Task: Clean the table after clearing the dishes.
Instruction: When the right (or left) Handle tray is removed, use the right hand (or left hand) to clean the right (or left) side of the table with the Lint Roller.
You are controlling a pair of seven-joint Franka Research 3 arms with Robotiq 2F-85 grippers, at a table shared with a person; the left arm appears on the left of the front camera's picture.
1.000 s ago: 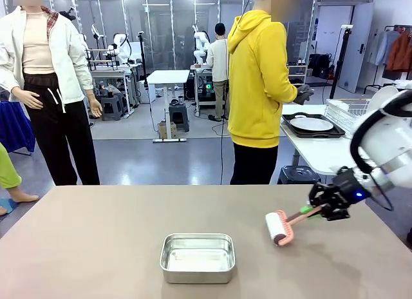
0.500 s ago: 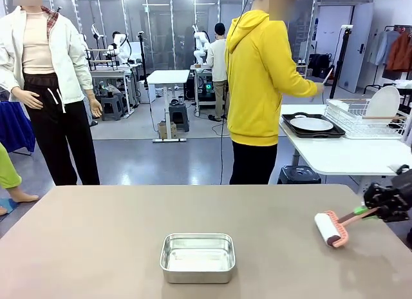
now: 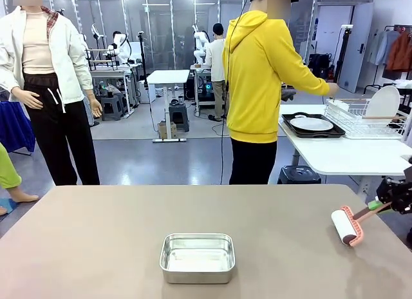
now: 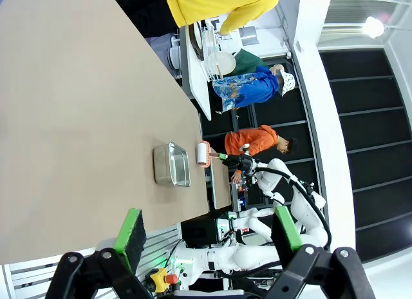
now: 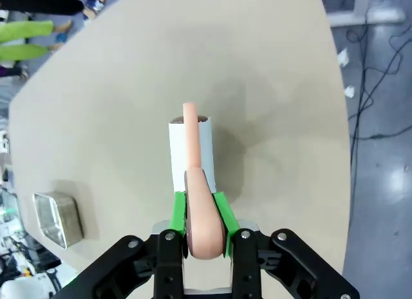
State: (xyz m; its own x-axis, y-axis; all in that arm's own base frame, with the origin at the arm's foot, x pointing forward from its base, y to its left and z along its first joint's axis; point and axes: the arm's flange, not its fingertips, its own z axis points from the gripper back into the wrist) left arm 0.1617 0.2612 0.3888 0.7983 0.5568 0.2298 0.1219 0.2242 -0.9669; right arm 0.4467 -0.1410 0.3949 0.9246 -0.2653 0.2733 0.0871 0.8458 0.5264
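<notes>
The taupe-brown table (image 3: pixel 96 234) spreads across the front view. Near its right edge lies a lint roller (image 3: pixel 346 226) with a white roll and a pink handle, the roll touching the top. My right gripper (image 3: pixel 385 202) is shut on that handle; in the right wrist view the green pads (image 5: pixel 179 212) clamp the handle of the roller (image 5: pixel 190 154). My left gripper (image 4: pixel 209 229) is open and holds nothing, far from the table top. One of the dishes, a white plate (image 3: pixel 311 124), sits on a dark tray on the white side table. Another plate (image 3: pixel 384 100) stands in a rack.
A square steel pan (image 3: pixel 197 257) sits at the table's front middle. A person in a yellow hoodie (image 3: pixel 261 80) stands behind the far edge, reaching toward the dish rack (image 3: pixel 364 118). The table's right edge is close to the roller.
My right gripper has drawn the roller to the right across the table, toward its right edge. The person's arm has reached out to the rack.
</notes>
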